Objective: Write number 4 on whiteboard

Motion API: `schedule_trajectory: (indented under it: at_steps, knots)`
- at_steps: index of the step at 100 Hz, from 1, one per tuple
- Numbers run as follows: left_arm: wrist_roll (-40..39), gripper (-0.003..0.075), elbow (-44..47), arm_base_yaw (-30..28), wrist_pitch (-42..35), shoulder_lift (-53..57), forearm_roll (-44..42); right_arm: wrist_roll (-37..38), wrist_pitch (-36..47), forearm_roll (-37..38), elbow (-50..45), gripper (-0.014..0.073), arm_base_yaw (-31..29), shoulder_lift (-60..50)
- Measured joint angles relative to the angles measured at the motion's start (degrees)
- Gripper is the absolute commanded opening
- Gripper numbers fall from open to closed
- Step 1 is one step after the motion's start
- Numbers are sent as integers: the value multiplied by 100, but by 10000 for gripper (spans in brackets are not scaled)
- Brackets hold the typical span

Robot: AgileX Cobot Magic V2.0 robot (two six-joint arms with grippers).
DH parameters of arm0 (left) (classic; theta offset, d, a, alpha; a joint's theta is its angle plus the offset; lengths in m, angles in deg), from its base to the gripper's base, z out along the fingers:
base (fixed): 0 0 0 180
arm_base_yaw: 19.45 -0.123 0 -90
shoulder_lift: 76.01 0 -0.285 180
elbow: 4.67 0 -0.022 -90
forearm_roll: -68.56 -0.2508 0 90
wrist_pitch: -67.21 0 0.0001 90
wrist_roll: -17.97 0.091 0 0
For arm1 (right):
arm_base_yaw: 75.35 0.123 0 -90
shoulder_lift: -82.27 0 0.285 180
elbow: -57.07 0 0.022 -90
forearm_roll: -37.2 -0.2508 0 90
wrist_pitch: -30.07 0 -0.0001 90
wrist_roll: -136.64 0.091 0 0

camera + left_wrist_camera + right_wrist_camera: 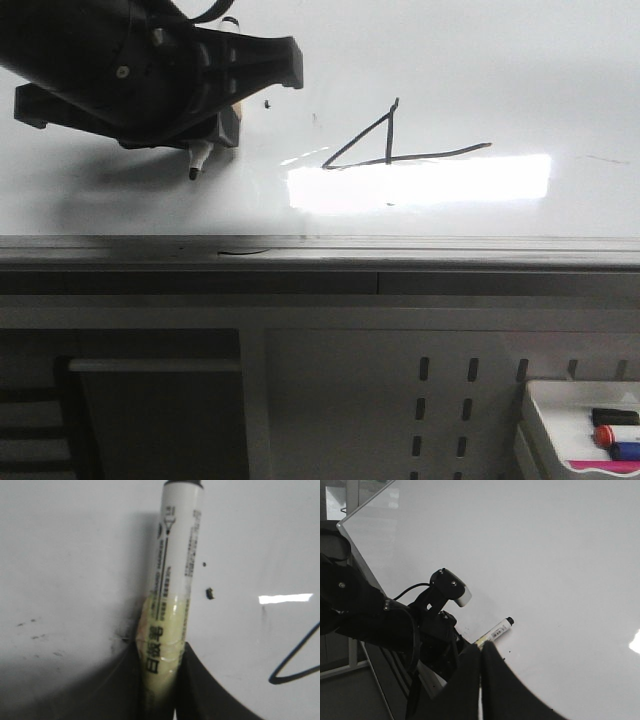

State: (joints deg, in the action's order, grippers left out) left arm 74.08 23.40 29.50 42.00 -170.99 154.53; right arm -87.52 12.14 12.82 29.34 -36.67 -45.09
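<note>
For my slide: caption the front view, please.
Left gripper holds a marker beside the finished number 4 on the whiteboard.

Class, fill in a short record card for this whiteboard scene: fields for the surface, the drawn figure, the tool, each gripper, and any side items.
Surface: large glossy white whiteboard with grey metal rim
Figure: thin black marker number 4, horizontal stroke stretched rightward
Tool: white-barrelled marker, black tip left of the figure
Left gripper: shut on the marker
Right gripper: fingers together, holding nothing visible
Side items: small white tray of coloured markers, lower right
</note>
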Motion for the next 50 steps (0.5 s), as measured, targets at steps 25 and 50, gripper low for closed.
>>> schedule_trajectory:
  at_steps: [25,50]
  knots:
    - [-153,-20,-63,61,-93,-169,-58,11,-4,0,-10,-63,0,0]
    - [-327,-20,-108,61,-93,-193,-99,11,-25,0,-14,-63,0,0]
